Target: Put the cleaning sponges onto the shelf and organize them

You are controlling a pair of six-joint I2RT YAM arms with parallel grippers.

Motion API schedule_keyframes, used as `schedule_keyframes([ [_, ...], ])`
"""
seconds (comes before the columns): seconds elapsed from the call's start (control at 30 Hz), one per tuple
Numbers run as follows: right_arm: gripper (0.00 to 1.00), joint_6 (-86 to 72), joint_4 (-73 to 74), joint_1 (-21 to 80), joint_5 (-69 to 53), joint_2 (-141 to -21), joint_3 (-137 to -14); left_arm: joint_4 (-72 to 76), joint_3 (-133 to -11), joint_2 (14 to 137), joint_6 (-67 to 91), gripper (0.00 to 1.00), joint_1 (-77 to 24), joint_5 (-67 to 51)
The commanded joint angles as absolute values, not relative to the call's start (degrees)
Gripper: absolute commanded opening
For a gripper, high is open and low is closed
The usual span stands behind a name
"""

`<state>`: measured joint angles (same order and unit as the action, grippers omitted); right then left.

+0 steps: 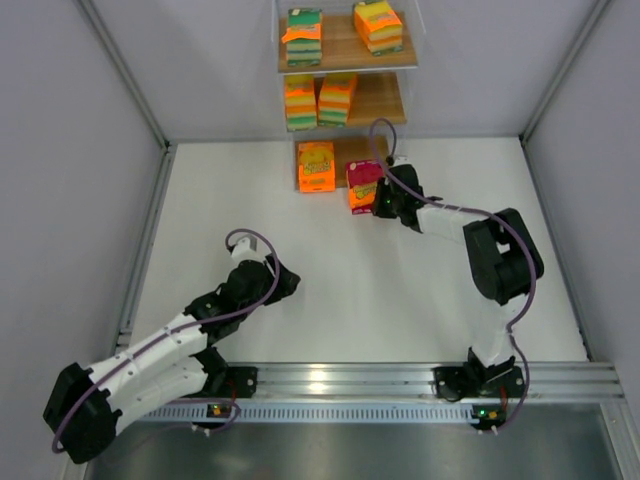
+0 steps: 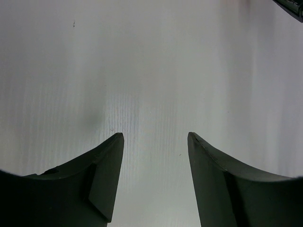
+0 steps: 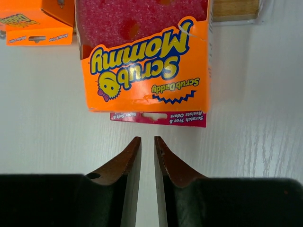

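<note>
1. Right gripper (image 3: 147, 142) (image 1: 383, 205): fingers pressed almost together, only a thin slit between them, nothing in it; low over the table (image 1: 350, 300); pointed at the shelf.
2. Just ahead of its tips, apart from them: pink-red sponge pack (image 3: 142, 61) (image 1: 364, 186); lying flat; orange card sleeve with "Scrub Mommy" print, read upside down in the wrist view; hang-tab end towards the fingers.
3. Far end of that pack reaches the front edge of the shelf's lowest board (image 3: 235, 8); whether it lies on the board or on the table, cannot tell.
4. To its left, close but not touching: orange sponge pack (image 1: 316, 166) (image 3: 38, 21); flat, at the same lowest tier.
5. Shelf (image 1: 385, 95): brown boards, thin clear frame, against the far wall; middle board carries two striped packs side by side (image 1: 300, 102) (image 1: 336, 98), touching; top board carries a greener pack (image 1: 304, 37) at left and an orange-topped pack (image 1: 378, 27) at right, well apart.
6. Left gripper (image 2: 155, 137) (image 1: 285, 285): fingers spread wide, nothing between; over bare white table; well away from shelf and packs; left arm stretched low across the near left of the table.
</note>
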<state>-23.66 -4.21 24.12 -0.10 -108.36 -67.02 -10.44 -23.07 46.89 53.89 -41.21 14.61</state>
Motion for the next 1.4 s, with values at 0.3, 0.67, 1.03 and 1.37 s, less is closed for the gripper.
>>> schedule_keyframes([
  [0.3, 0.18, -23.7, -6.0, 26.8, 8.4, -116.0, -76.0, -9.3, -23.3, 47.1, 51.4, 0.65, -40.9, 16.1],
  [0.67, 0.21, -21.2, -7.5, 27.3, 15.5, -121.2, -85.0, -11.1, -23.1, 45.7, 50.5, 0.68, -39.6, 16.4],
  [1.03, 0.23, -20.3, -3.7, 27.2, 16.7, -126.3, -91.9, -12.6, -22.7, 43.2, 50.5, 0.7, -38.4, 16.6],
  [1.37, 0.33, -21.1, -0.5, 27.2, 18.4, -128.0, -95.7, -12.6, -22.8, 43.1, 50.6, 0.71, -38.2, 16.6],
])
